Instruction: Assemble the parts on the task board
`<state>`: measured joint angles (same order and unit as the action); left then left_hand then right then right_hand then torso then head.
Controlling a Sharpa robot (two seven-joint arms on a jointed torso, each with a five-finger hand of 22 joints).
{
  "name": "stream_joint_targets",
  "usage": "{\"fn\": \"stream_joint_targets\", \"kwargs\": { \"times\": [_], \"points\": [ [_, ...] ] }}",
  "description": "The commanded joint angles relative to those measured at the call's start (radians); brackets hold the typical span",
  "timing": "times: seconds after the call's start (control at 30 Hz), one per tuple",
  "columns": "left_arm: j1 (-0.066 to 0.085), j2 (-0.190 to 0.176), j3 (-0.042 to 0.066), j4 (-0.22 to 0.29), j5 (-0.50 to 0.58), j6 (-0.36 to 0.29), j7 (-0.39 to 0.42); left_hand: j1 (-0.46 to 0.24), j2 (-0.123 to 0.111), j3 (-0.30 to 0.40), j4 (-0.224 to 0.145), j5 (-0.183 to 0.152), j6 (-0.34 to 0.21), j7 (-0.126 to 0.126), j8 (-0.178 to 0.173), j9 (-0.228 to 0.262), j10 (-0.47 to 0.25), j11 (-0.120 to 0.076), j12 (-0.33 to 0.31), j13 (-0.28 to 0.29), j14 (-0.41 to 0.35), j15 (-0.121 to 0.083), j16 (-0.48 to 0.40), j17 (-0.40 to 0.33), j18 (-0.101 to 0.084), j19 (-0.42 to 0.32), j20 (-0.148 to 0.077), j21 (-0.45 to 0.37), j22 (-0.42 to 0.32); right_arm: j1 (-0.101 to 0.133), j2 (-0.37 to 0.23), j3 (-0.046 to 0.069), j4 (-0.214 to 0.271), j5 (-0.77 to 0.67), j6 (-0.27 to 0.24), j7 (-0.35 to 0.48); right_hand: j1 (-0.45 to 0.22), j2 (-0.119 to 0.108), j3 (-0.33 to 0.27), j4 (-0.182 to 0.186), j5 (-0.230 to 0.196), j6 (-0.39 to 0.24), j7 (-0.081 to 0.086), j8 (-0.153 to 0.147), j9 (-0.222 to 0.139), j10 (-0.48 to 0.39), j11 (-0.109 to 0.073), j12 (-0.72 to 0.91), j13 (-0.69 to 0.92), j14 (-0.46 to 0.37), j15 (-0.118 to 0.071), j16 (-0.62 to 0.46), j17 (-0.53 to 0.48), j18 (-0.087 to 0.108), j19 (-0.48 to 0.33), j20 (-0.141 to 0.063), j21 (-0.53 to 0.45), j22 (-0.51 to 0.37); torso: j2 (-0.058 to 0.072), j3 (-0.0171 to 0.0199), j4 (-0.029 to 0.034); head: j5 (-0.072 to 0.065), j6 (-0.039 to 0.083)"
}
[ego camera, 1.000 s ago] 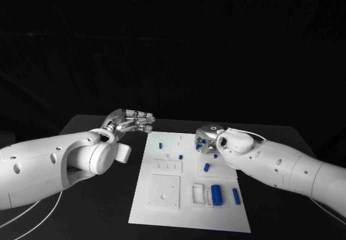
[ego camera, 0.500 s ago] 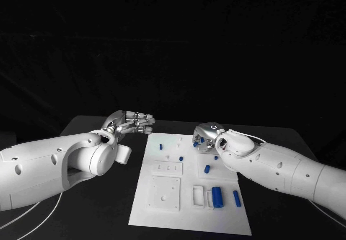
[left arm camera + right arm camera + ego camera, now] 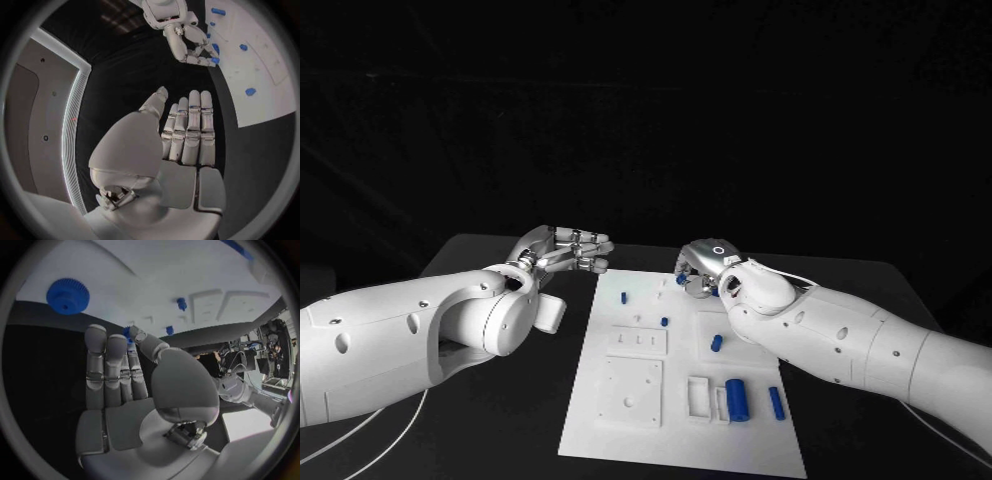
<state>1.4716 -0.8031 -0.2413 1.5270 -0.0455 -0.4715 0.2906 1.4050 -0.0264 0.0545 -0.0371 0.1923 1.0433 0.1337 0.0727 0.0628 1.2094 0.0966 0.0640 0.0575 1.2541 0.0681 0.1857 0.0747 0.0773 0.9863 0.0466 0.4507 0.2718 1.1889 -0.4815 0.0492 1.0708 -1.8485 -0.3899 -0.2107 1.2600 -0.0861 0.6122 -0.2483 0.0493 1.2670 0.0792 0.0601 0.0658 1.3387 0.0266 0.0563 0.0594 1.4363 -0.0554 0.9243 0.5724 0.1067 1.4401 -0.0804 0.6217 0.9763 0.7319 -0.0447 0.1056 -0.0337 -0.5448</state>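
The right hand [image 3: 700,262] pinches a small blue part [image 3: 128,332] at its fingertips; a loose pinch risks dropping it onto the task board [image 3: 635,420]. The left hand [image 3: 567,246] hovers beside, fingers together, empty.

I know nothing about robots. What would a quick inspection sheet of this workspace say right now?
Surface: black table, white task board lying flat in its middle.
Job's things: blue parts scattered on the board; a blue gear too.
Clutter: nothing seen.
Hands: left hand beside the board, fingers straight, holding nothing; right hand over the board's far edge, a small blue piece at its fingertips, grip unclear.
Cables: white cable under the left arm.
Surroundings: dark backdrop.
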Motion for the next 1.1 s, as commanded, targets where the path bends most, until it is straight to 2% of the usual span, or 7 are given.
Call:
{"fn": "stream_joint_targets", "kwargs": {
  "times": [0.03,0.13,0.57,0.77,0.93,1.1],
  "points": [
    [0.002,0.006,0.001,0.002,-0.004,0.008,0.004,-0.006,0.004,-0.006,0.002,-0.007,-0.005,0.001,-0.005,0.001,-0.004,0.000,-0.003,0.001,-0.007,-0.001,-0.003,-0.002,-0.007,0.005,0.001,-0.003,-0.002,0.001,0.019,0.001,-0.019,-0.050,-0.045,-0.039,0.001,0.002,0.008,0.002,0.001,0.006,0.000,0.004,0.004,0.006,-0.001,0.002,0.001,0.001,-0.005,-0.003,-0.002,0.011,0.006,-0.004,-0.007,0.006,0.001,-0.0014,0.0043,-0.004,0.000],
    [0.002,0.010,0.001,0.001,-0.004,0.009,0.005,-0.006,0.005,-0.005,0.000,-0.006,-0.004,0.002,-0.005,0.001,-0.005,0.001,-0.003,0.001,-0.007,-0.001,-0.004,-0.002,-0.007,0.005,0.001,-0.003,-0.003,0.002,0.034,0.001,-0.036,-0.058,-0.049,-0.042,0.001,0.001,0.010,0.003,0.000,0.005,0.000,0.004,0.004,0.005,-0.001,0.002,0.001,0.001,-0.006,-0.003,-0.003,0.012,0.007,-0.004,-0.012,0.008,0.002,-0.0045,0.0098,-0.009,0.001],
    [0.011,0.019,0.002,0.002,-0.005,0.008,0.005,-0.006,0.005,-0.005,0.000,-0.006,-0.004,0.002,-0.005,0.001,-0.005,0.001,-0.003,0.001,-0.007,-0.001,-0.004,-0.002,-0.007,0.005,0.001,-0.003,-0.003,0.002,0.083,0.000,-0.094,-0.071,-0.043,-0.040,0.002,0.000,0.012,0.003,0.000,0.005,0.000,0.003,0.004,0.004,0.000,0.003,0.001,0.001,-0.005,-0.003,-0.006,0.011,0.012,-0.004,-0.026,0.023,0.011,-0.0170,0.0273,-0.013,0.010],
    [0.017,0.021,0.002,0.005,-0.006,0.009,0.005,-0.006,0.005,-0.005,0.000,-0.006,-0.004,0.002,-0.005,0.001,-0.005,0.001,-0.003,0.001,-0.007,-0.001,-0.004,-0.002,-0.007,0.005,0.001,-0.003,-0.003,0.002,0.096,-0.001,-0.113,-0.074,-0.032,-0.038,0.001,0.000,0.011,0.003,0.001,0.005,0.000,0.004,0.004,0.003,0.000,0.002,0.001,0.001,-0.005,-0.002,-0.007,0.012,0.012,-0.004,-0.028,0.026,0.016,-0.0202,0.0338,-0.016,0.013],
    [0.021,0.021,0.002,0.007,-0.007,0.009,0.005,-0.006,0.005,-0.005,0.000,-0.006,-0.004,0.002,-0.005,0.001,-0.005,0.001,-0.003,0.001,-0.007,-0.001,-0.004,-0.002,-0.007,0.005,0.001,-0.003,-0.003,0.001,0.100,-0.002,-0.122,-0.075,-0.027,-0.038,0.001,0.000,0.012,0.002,0.001,0.005,0.000,0.004,0.004,0.003,0.000,0.002,0.001,0.001,-0.005,-0.002,-0.008,0.012,0.013,-0.004,-0.034,0.029,0.018,-0.0201,0.0312,-0.011,0.013],
    [0.023,0.021,0.002,0.008,-0.008,0.009,0.005,-0.006,0.005,-0.005,0.000,-0.006,-0.004,0.002,-0.005,0.001,-0.005,0.001,-0.003,0.001,-0.007,-0.001,-0.004,-0.002,-0.007,0.005,0.001,-0.003,-0.003,0.001,0.103,-0.003,-0.128,-0.076,-0.021,-0.037,0.001,0.000,0.013,0.002,0.001,0.004,0.000,0.004,0.004,0.003,0.000,0.002,0.001,0.001,-0.005,-0.002,-0.009,0.012,0.015,-0.004,-0.037,0.034,0.017,-0.0217,0.0311,-0.012,0.012]
  ]
}}
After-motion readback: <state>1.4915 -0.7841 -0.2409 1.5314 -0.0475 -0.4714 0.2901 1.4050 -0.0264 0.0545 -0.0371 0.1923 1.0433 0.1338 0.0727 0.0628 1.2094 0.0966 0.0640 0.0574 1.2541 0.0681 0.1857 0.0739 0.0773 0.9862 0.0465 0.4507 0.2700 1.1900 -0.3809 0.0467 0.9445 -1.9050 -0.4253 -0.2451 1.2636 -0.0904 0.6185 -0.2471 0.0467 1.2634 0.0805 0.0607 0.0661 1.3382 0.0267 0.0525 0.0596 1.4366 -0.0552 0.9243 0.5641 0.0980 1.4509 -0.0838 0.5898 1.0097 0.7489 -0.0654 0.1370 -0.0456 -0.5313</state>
